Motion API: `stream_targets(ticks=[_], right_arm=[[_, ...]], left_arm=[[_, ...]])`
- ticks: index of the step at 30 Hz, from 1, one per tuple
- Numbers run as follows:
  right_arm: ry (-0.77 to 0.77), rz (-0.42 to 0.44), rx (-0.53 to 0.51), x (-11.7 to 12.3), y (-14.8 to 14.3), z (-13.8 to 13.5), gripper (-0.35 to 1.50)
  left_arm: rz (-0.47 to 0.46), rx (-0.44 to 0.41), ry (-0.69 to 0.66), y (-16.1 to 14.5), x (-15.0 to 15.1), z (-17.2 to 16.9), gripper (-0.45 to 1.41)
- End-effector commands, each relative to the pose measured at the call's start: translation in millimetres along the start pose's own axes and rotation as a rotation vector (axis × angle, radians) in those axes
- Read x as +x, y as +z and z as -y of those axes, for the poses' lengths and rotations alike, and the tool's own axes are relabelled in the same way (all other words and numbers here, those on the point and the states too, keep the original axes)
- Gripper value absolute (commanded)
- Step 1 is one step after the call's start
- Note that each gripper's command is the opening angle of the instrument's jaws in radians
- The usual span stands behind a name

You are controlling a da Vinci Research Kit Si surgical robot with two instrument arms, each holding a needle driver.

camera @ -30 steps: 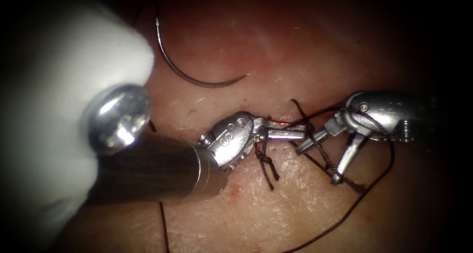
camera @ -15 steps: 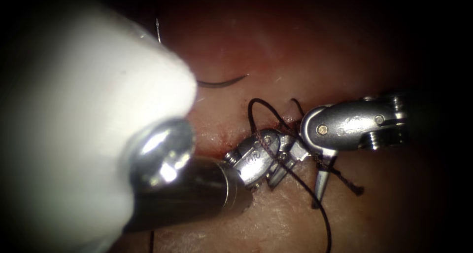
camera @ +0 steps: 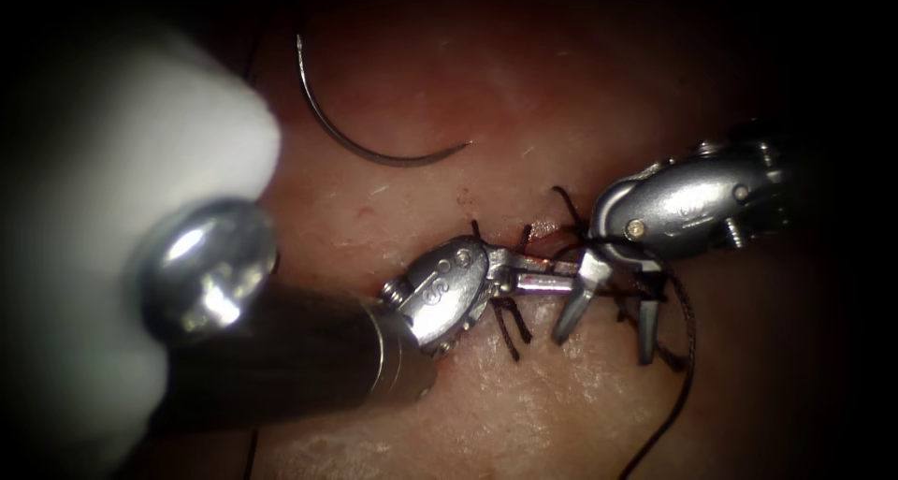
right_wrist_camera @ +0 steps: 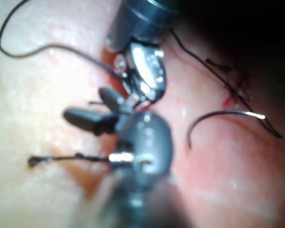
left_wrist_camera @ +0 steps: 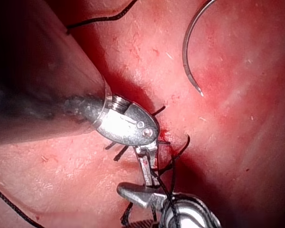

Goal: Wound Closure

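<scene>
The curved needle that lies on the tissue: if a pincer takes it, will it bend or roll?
The needle is thin, shiny metal: probably stiff and slippery. Lying flat and free on the tissue, its curve would likely swivel in a grip. The thread looks limp and should trail behind.

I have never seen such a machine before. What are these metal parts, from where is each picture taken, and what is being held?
This is a surgical practice robot with two thin arms closing a cut in pork belly, the tissue. One picture looks down from an endoscope; the other two come from small cameras near each wrist. The left tool is shut on thread at the cut. The right tool stands open, holding nothing, with thread draped over it. The curved needle lies free on the tissue, beyond the cut, not in it. Dark knotted thread ends sit along the cut.
</scene>
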State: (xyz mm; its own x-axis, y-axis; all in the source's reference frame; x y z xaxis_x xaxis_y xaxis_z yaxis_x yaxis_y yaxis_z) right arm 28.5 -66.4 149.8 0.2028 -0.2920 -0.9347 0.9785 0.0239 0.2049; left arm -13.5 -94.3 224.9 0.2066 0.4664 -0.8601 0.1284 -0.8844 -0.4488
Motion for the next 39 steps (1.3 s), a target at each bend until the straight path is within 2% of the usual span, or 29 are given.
stream_targets(ticks=[1,5,11,17,21,22,23,24,27,31,39], right_arm=[[-0.001,0.004,0.003,-0.5,0.7,-0.4,0.78],[-0.034,0.076,0.047,-1.5,1.8,0.9,0.79],[-0.068,0.118,0.092,-2.4,3.5,1.9,0.91],[-0.102,0.168,0.127,-3.3,5.4,1.8,0.93],[-0.125,0.178,0.099,-3.5,5.7,1.5,0.91],[-0.127,0.181,0.085,-3.6,5.6,1.4,0.84],[-0.126,0.181,0.085,-3.6,5.6,1.3,0.69],[-0.125,0.180,0.096,-3.7,5.4,1.3,-0.32],[-0.124,0.180,0.095,-3.9,5.2,1.2,-0.35],[-0.123,0.173,0.017,-4.3,4.1,1.1,-0.35],[-0.091,0.099,-0.117,-6.0,-0.6,0.5,-0.35]], left_arm=[[-0.001,0.000,-0.003,0.6,-1.1,-0.6,-0.45],[-0.001,0.003,-0.003,0.6,-1.1,-0.6,-0.45],[-0.001,0.003,-0.003,0.6,-1.1,-0.6,-0.45],[-0.001,0.004,-0.003,0.8,-1.1,-0.9,-0.45],[-0.001,0.003,-0.003,0.7,-1.0,-1.1,-0.45],[-0.001,0.002,-0.003,0.6,-1.0,-1.1,-0.45],[-0.001,0.002,-0.003,0.6,-1.0,-1.1,-0.45],[0.000,0.005,-0.003,0.5,-1.0,-1.1,-0.45],[0.000,0.004,-0.003,0.5,-1.0,-1.1,-0.45],[0.001,0.007,-0.004,0.2,-0.9,-1.3,-0.45],[0.016,0.031,-0.004,-1.1,-1.2,-5.0,-0.45]])
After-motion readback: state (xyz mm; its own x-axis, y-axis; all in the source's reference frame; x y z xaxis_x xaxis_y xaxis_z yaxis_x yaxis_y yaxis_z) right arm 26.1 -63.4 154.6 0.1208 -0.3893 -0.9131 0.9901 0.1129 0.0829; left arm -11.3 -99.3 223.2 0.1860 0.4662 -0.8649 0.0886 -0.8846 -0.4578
